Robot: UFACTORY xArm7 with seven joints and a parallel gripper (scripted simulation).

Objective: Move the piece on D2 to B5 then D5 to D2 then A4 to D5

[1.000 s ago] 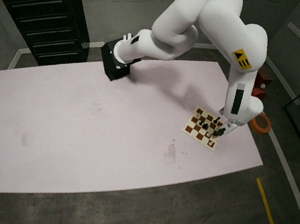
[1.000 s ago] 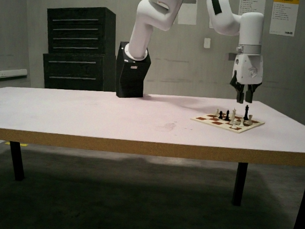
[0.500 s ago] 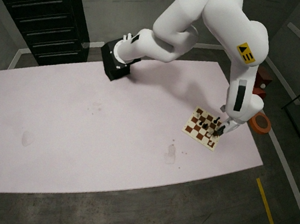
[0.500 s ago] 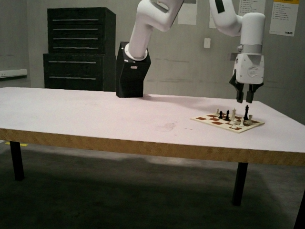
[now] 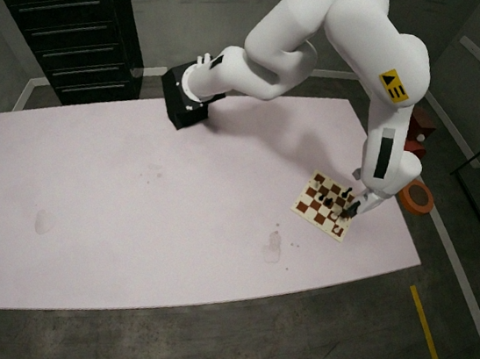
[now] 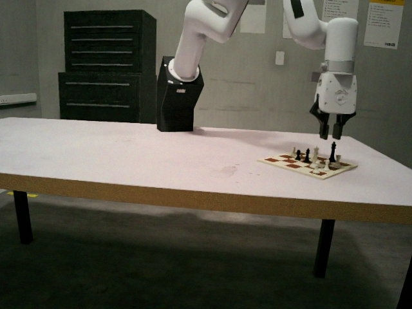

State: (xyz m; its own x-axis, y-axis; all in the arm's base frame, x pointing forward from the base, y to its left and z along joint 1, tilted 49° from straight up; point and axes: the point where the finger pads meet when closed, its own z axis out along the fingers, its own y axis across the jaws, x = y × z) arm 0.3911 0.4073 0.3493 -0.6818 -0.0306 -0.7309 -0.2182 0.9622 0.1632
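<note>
A small brown-and-cream chessboard (image 5: 325, 206) lies near the table's right edge; it also shows in the exterior view (image 6: 308, 164). Several black and white pieces stand upright on it. A tall black piece (image 6: 332, 152) stands near the board's far right side, with a white piece (image 6: 337, 161) beside it. Two short black pieces (image 6: 302, 155) and a tall white piece (image 6: 315, 153) stand further left. My gripper (image 6: 330, 136) points straight down, a little above the tall black piece. Its fingers stand partly apart with nothing between them. From above, the gripper (image 5: 348, 210) hides part of the board's right side.
The arm's black base box (image 5: 183, 99) stands at the table's back edge. A black drawer cabinet (image 5: 70, 13) stands behind the table at the left. An orange tape roll (image 5: 416, 196) and a red object (image 5: 418, 128) lie on the floor just past the table's right edge.
</note>
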